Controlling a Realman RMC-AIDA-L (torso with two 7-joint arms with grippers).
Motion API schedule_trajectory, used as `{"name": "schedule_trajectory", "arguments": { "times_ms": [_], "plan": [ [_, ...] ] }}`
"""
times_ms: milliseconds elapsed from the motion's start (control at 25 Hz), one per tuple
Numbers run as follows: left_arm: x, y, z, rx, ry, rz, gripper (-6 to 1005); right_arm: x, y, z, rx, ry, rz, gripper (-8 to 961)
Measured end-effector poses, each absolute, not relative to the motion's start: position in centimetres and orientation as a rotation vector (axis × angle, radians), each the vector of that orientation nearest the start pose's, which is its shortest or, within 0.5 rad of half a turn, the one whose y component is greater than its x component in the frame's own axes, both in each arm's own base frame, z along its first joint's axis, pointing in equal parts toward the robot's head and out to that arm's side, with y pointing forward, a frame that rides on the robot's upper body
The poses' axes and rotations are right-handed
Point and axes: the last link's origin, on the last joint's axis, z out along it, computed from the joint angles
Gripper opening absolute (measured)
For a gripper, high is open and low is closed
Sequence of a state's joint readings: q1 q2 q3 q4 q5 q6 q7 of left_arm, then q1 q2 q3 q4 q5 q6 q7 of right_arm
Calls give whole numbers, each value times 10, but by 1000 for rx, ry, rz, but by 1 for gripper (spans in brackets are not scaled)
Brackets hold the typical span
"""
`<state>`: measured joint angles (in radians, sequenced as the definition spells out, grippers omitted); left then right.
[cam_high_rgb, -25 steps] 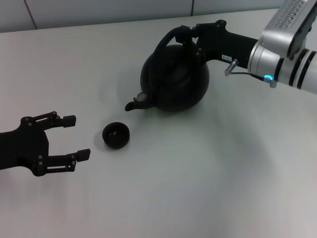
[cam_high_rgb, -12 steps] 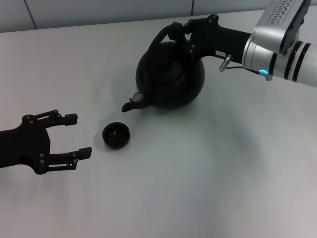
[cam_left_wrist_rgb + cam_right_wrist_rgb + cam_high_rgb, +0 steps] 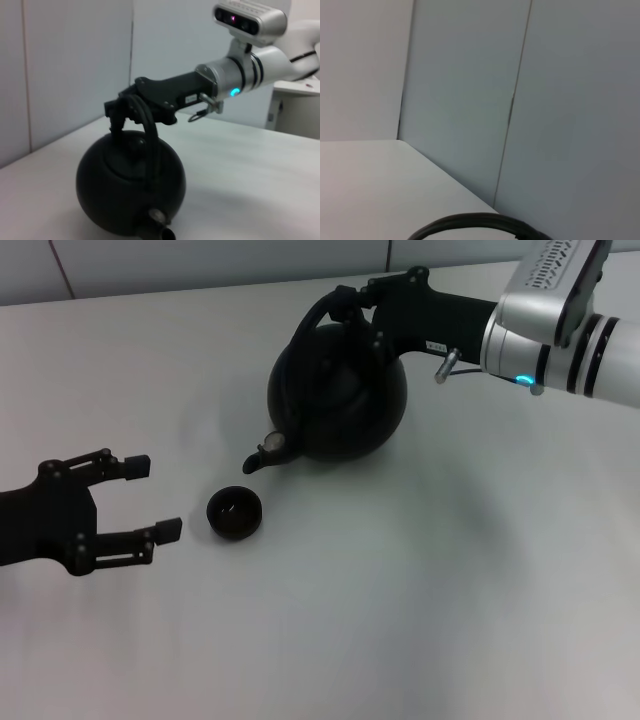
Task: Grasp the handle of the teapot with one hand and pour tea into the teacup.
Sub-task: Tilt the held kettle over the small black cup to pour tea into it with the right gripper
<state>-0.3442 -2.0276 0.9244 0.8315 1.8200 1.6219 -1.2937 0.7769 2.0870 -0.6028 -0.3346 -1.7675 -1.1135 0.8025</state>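
While right gripper (image 3: 352, 310) fingers clamp the handle (image 3: 318, 315), its small white label is unreadable; left gripper (image 3: 150, 498) fingers gape.

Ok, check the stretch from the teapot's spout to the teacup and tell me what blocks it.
Nothing visible does. Bare table lies between the spout of the teapot and the teacup. The open left gripper waits beside the cup, off that line.

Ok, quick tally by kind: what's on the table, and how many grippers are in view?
Teapot: 1
Teacup: 1
Grippers: 2, the left gripper open beside the teacup, the right gripper shut on the handle
Total: 4
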Motion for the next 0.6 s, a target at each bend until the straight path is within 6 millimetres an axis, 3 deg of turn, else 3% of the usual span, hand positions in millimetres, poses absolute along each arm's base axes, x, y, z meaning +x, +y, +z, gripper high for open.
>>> {"name": "schedule_trajectory", "arguments": {
  "times_ms": [600],
  "plan": [
    [-274, 304, 26, -2734, -425, -667, 863, 209, 419, -29, -2428, 62, 568, 117]
  ]
}}
